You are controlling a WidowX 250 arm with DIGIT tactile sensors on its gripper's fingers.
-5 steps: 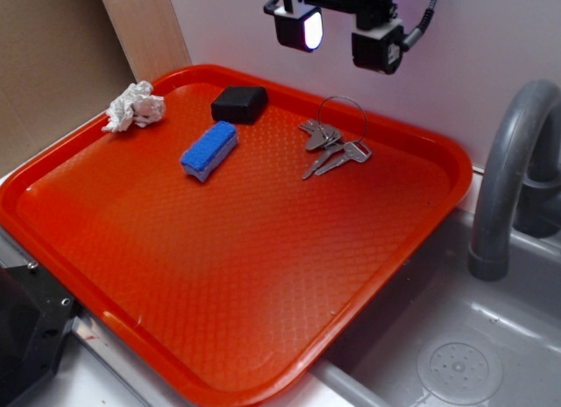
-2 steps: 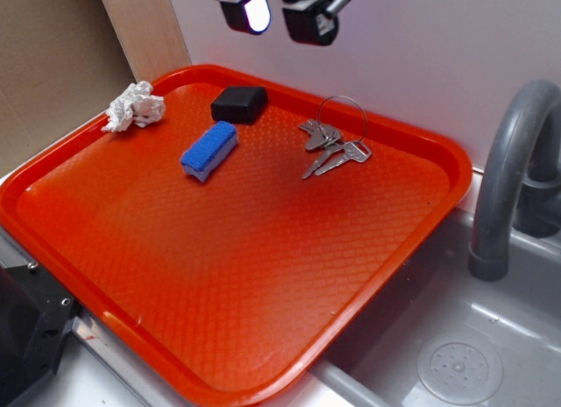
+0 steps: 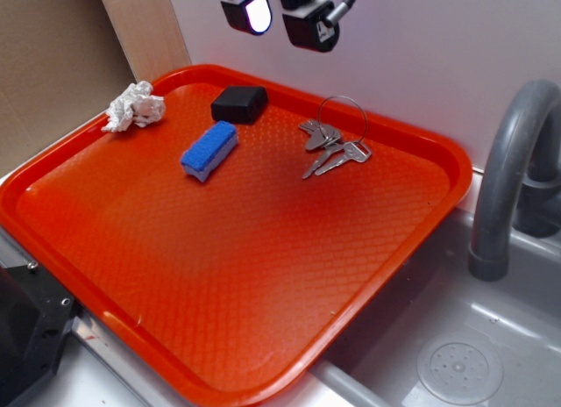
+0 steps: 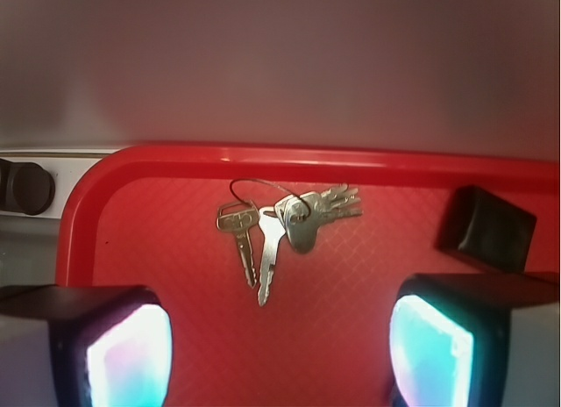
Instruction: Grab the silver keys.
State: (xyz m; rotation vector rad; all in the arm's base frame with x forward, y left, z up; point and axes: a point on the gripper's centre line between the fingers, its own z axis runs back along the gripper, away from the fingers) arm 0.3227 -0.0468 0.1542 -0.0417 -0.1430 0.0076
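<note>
The silver keys (image 3: 329,146) lie flat on the red tray (image 3: 263,275) near its far right edge, their thin wire ring pointing to the back wall. In the wrist view the silver keys (image 4: 280,227) sit ahead of the fingers, in the middle of the picture. My gripper (image 3: 279,10) hangs high above the tray's back edge, well apart from the keys, open and empty. Its two glowing pads (image 4: 127,359) stand far apart with bare tray between them.
A black rectangular block (image 3: 238,103) and a blue sponge (image 3: 209,150) lie left of the keys. Crumpled white paper (image 3: 133,106) rests on the tray's far left rim. A grey sink (image 3: 465,354) with a curved faucet (image 3: 508,161) lies to the right. The white wall stands close behind.
The gripper has moved left and upward, from above the keys' ring, but is still lined up with the keys. Nothing on the tray has shifted.
</note>
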